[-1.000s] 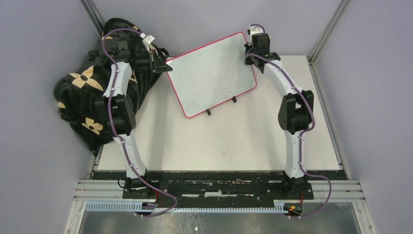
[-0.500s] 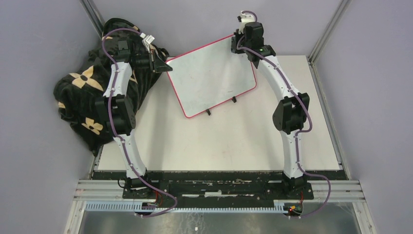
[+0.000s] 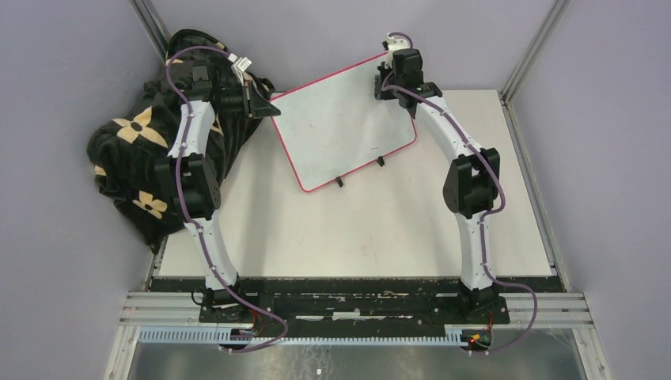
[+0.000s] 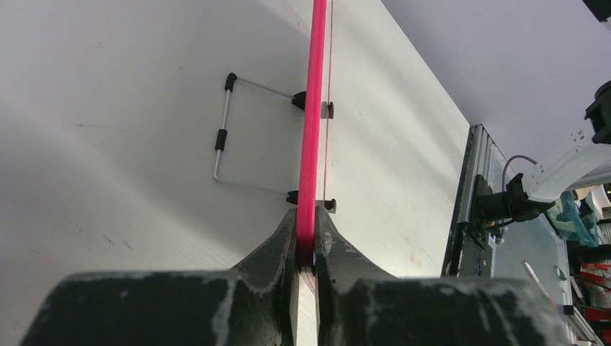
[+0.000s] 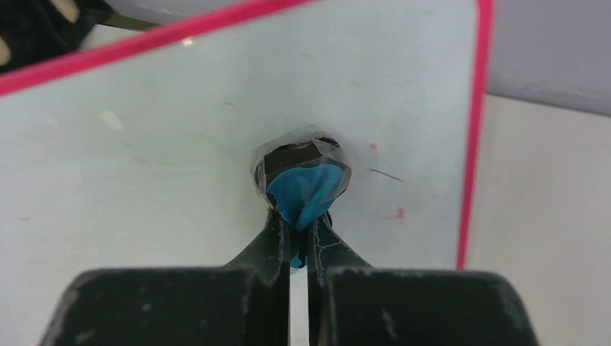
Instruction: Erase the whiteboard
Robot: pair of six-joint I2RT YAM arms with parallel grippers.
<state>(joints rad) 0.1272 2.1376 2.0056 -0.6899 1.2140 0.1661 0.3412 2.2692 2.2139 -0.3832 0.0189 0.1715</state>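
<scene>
Looks like the wiping step is underway. The whiteboard (image 3: 344, 119) sits skewed on the far part of the worktop (image 3: 356, 237). Its two black feet (image 3: 339, 182) are on the long edge facing the arms, and its far corner pokes out past the worktop's back edge.

The left gripper (image 4: 305, 234) is clamped tight on the board's red frame at the left corner, so I read it as the brace that stops the board sliding. The right gripper (image 5: 299, 234) is over the board's far right corner, pinched shut on a small blue eraser (image 5: 308, 189). The eraser tip looks pressed onto the white surface, but I can't swear there's real contact from this angle.

As for what's left, there are a couple of red specks (image 5: 395, 214) and a thin dark line (image 5: 387, 175) just right of the eraser, between it and the board's right frame. There are also some faint marks nearer the board's feet edge, too small to read. So my guess is it's partway through, not done.

The next move probably needs a short sideways stroke toward the right frame with steady downward pressure, stopping before the eraser runs off the edge. After that, passes down toward the feet side. The left grip has to hold firm the whole time. There's a black flowered bag (image 3: 130, 150) just off the board's left corner, so there's not much room to shift the board that way
</scene>
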